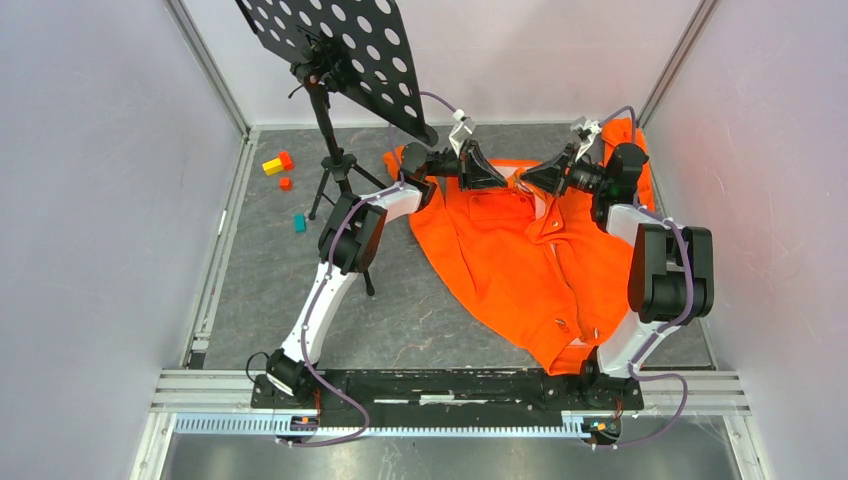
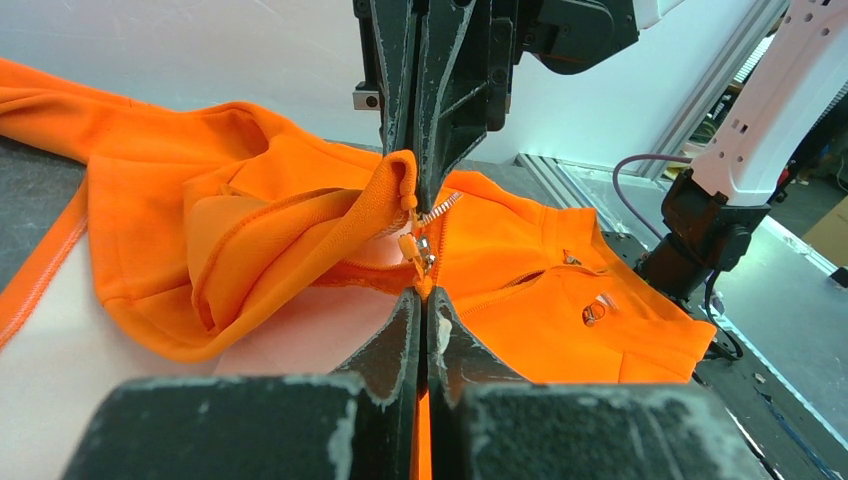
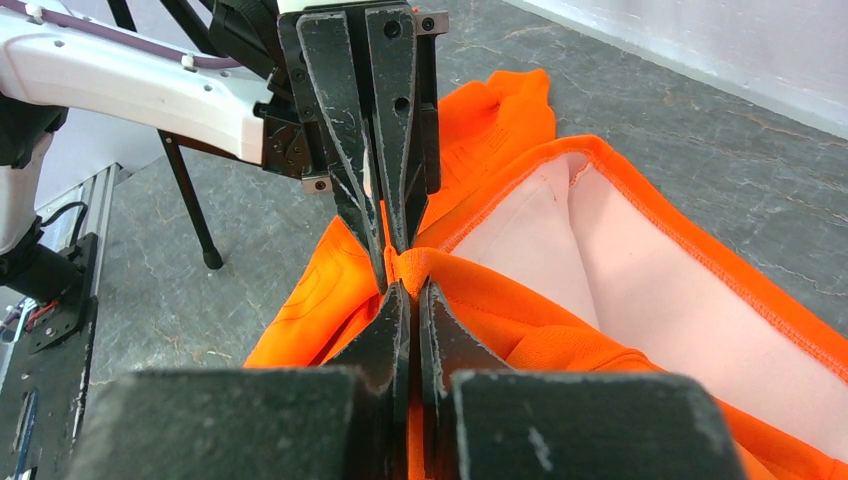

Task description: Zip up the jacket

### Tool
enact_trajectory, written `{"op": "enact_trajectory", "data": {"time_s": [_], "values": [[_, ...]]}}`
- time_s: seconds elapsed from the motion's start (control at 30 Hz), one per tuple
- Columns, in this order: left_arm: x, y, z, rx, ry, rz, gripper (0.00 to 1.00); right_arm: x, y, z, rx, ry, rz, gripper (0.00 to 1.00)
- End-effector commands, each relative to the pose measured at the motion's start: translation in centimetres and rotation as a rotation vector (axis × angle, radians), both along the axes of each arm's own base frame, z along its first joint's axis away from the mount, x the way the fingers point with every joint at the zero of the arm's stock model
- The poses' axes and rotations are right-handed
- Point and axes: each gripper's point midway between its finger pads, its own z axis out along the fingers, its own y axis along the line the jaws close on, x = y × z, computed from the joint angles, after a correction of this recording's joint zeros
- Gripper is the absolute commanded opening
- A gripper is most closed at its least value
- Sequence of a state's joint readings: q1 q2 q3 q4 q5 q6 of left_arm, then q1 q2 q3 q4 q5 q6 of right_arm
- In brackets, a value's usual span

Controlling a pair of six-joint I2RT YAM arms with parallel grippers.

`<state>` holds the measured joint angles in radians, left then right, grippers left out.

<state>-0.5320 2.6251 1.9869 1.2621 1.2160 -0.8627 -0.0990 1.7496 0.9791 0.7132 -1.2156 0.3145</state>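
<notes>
The orange jacket (image 1: 520,270) lies spread on the grey table, hem at the far end. My left gripper (image 1: 503,181) and right gripper (image 1: 527,181) meet tip to tip at the hem. In the left wrist view the left gripper (image 2: 426,296) is shut on orange fabric just below the metal zipper slider (image 2: 424,247), with the right gripper's fingers (image 2: 400,120) pinching the hem edge above it. In the right wrist view the right gripper (image 3: 405,287) is shut on a fold of the jacket (image 3: 620,300), beside the left gripper's fingers (image 3: 350,150). The pale lining shows.
A black perforated music stand (image 1: 340,50) on a tripod (image 1: 340,170) stands at the back left, close to the left arm. Small yellow (image 1: 272,166), orange (image 1: 286,183) and teal (image 1: 299,222) blocks lie left of it. Walls enclose the table; a metal rail (image 1: 450,385) runs along the near edge.
</notes>
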Motion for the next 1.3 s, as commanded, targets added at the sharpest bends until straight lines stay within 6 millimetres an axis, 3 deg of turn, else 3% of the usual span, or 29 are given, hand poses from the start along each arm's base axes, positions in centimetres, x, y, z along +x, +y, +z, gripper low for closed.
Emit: {"op": "enact_trajectory", "data": {"time_s": [0.0, 0.57, 1.23, 1.27], "values": [[-0.6, 0.1, 2.2, -0.040, -0.068, -0.018, 0.02, -0.2, 0.3, 0.9, 0.002, -0.045, 0.026, 0.00], [-0.4, 0.2, 2.2, -0.043, -0.071, -0.014, 0.02, 0.1, -0.3, 0.3, -0.015, -0.032, -0.004, 0.00], [-0.4, 0.3, 1.9, -0.036, -0.066, -0.017, 0.02, -0.1, -1.0, 1.3, 0.018, -0.051, -0.025, 0.00], [-0.4, 0.3, 1.9, -0.037, -0.066, -0.017, 0.02, 0.3, -2.3, 1.2, 0.018, -0.047, -0.054, 0.00]]}}
